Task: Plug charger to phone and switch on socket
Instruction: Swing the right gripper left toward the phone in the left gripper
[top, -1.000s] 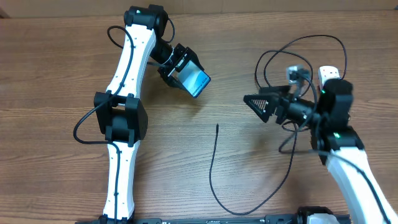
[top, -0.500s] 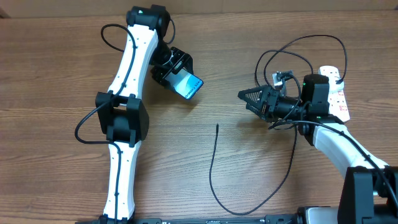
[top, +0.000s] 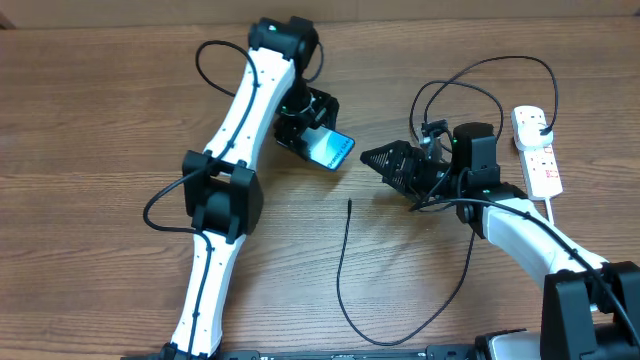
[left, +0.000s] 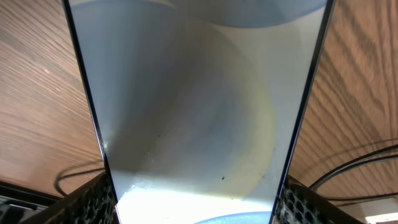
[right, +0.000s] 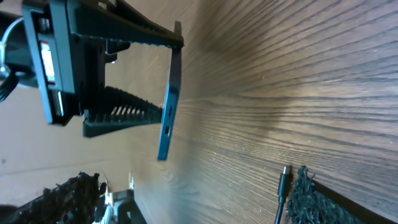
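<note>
Overhead shows the left gripper (top: 313, 137) clamped on one end of the phone (top: 333, 150), which it holds off the table (top: 100, 120), tilted, free end pointing toward the right arm. The left wrist camera has the glossy screen filling its view between the two pads. My guess is that the phone is held up this way so its port faces the other arm. From the right wrist the phone is edge-on, and a small dark slot on that edge may be the port, though it is too small to be sure.

The right gripper (top: 372, 158) hovers just beside the phone's free end, jaws spread and empty. The charger (top: 338, 270) lies in a loose loop on the wood, its tip (top: 349, 204) below and apart from both grippers, so it is not yet picked up. Its plug end is at the white socket. The socket (top: 537, 155) lies at the far right, untouched.

No writing reads clearly: the phone's text and the socket's red marks are too small.
</note>
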